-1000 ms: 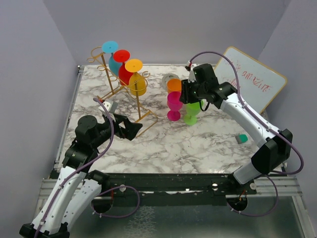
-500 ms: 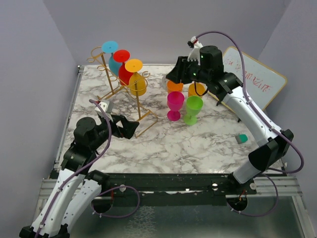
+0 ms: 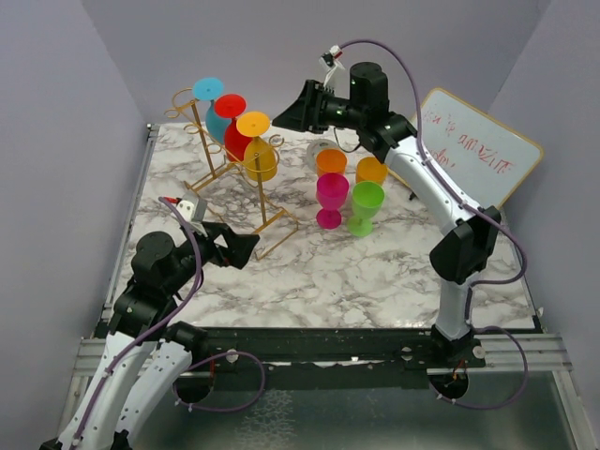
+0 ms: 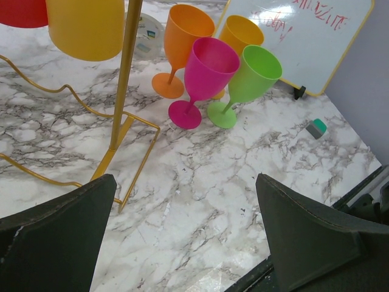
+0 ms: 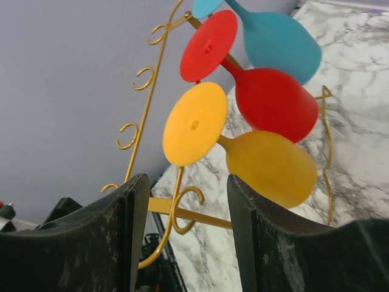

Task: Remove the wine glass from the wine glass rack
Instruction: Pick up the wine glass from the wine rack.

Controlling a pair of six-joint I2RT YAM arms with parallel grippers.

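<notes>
Right wrist view: the right gripper [image 5: 188, 182] is hovering, jaws apart and empty, facing the yellow wine glass [image 5: 267, 167].
Place: hanging bowl-down (foot up) on the wine glass rack [image 5: 194, 216], far left.
Handling: likely light, stiff, slippery plastic; the stem is looking the best hold.
Look: opaque yellow, round flat foot.
Left gripper [image 4: 185, 179]: gaping wide, empty.

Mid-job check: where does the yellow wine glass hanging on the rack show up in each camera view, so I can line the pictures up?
Top external: the yellow wine glass hangs nearest of the three on the rack, upper left of centre.
Left wrist: only its bowl shows, cut off by the top edge, at left.
Right wrist: mid-frame, its round foot facing the camera.
Shared landmark: the gold wine glass rack.
</notes>
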